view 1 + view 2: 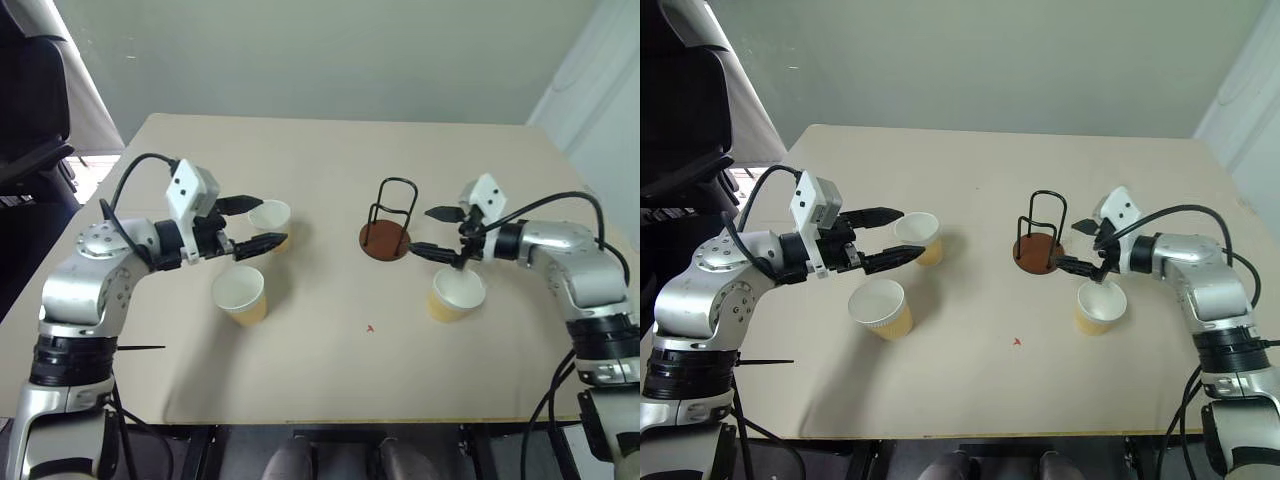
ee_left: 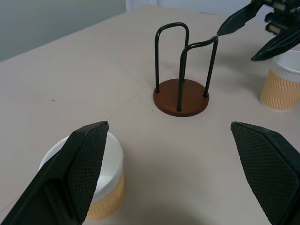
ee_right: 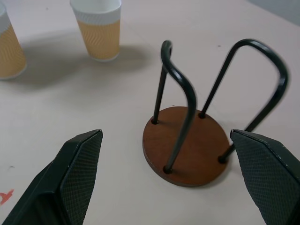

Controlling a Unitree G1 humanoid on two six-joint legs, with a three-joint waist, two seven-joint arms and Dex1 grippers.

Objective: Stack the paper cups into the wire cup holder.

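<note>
On table [image 1: 330,370], we see wire cup holder [image 1: 388,232] empty, three paper cups [image 1: 241,296] unstacked; left gripper [image 1: 252,223] and right gripper [image 1: 433,232] both spread, holding nothing.

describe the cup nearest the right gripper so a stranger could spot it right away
On the tan table, find the wire cup holder near the middle. The cup stands upright just to its near right, under the open right gripper. The other two cups stand together at the left.
</note>
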